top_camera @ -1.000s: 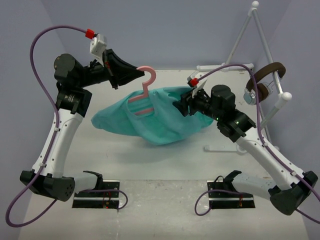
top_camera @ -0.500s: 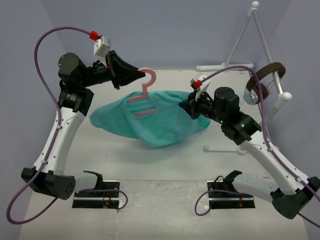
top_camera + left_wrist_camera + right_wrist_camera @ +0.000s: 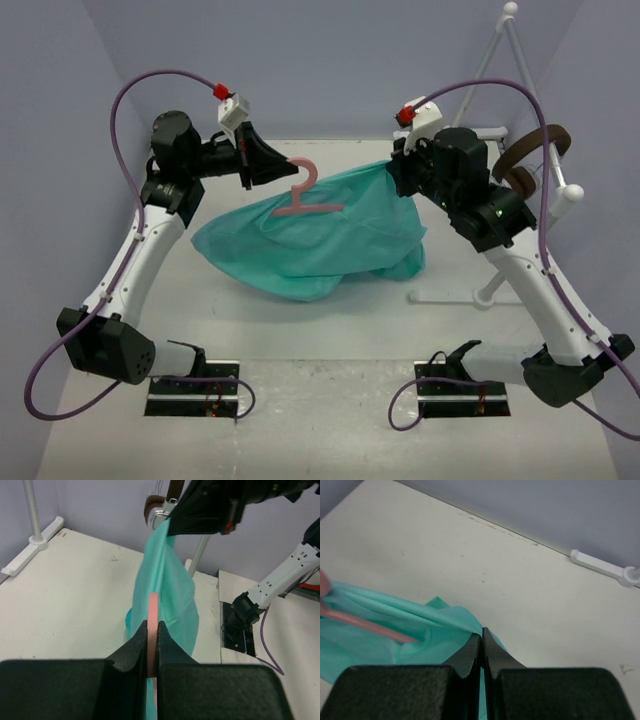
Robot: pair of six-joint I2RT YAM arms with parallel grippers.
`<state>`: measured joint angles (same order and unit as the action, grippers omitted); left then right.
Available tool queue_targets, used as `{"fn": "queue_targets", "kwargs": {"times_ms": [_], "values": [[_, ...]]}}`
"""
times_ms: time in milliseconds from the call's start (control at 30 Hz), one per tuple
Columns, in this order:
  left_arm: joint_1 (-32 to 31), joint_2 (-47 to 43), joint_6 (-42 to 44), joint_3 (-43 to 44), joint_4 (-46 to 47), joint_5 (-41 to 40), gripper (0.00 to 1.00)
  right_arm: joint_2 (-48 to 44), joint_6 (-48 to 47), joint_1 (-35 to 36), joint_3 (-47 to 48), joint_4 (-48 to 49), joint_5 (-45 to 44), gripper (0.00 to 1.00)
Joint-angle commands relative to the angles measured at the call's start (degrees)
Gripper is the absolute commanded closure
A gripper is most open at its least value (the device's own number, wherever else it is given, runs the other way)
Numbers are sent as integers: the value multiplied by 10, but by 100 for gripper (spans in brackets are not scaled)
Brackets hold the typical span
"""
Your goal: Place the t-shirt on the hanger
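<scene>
1. The left hand [image 3: 153, 627] is pinching the pink hanger [image 3: 310, 208] by the tip of its hook, its fingers pressed tight on the thin plastic, and is holding it up over the worktop [image 3: 330, 340], left of centre towards the far side
2. The right hand [image 3: 481, 633] is pressing its fingers together on an edge of the teal t-shirt [image 3: 320, 245], holding that corner high at the far right
3. The t-shirt is hanging stretched between the two hands, with its lower folds sagging towards the worktop; I cannot tell whether they are touching it
4. The hanger's hook and one arm are showing above the cloth, and the arm is running into a fold of the shirt
5. A white rack [image 3: 487, 72] is standing at the far right, with brown headphones [image 3: 530, 158] hanging on it, just beyond the right arm
</scene>
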<state>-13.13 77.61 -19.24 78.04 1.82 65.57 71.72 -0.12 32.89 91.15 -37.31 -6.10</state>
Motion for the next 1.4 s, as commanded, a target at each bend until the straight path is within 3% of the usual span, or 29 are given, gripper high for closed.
{"fn": "queue_targets", "kwargs": {"times_ms": [0, 100, 233, 267, 367, 433, 467, 633, 767, 900, 1033, 1133, 1267, 1367], "values": [[5, -25, -9, 9, 59, 66, 100, 47, -55, -14, 110, -40, -83, 100], [5, -34, -49, 2, 113, 77, 100, 101, -62, -18, 151, -89, -49, 100], [5, -41, -80, 2, 157, 77, 100, 115, -46, -25, 125, -94, 26, 85], [5, -42, -86, 4, 165, 72, 100, 121, -39, -34, 122, -100, 60, 74], [8, -41, -89, 18, 157, 44, 100, 129, -28, -55, 121, -119, 133, 59], [14, -41, -89, 33, 139, 2, 100, 122, -6, -73, 112, -124, 142, 27], [17, -41, -92, 38, 136, -12, 100, 115, -3, -92, 106, -121, 154, 18], [28, -32, -152, 51, 176, -26, 100, 60, 42, -178, 52, -82, 195, 16], [57, -29, -181, 67, 183, -45, 100, -33, 72, -270, -84, 21, 328, 18], [84, -28, -205, 85, 192, -55, 100, -142, 74, -290, -232, 139, 429, 21], [88, -18, -231, 118, 208, -30, 100, -168, 49, -290, -262, 171, 490, 24], [88, -18, -260, 126, 237, -9, 100, -158, 50, -289, -268, 189, 485, 25], [88, -26, -287, 126, 266, -2, 100, -135, 69, -283, -273, 251, 413, 23], [88, -30, -293, 123, 272, 1, 100, -117, 38, -238, -260, 252, 324, 22]]}}
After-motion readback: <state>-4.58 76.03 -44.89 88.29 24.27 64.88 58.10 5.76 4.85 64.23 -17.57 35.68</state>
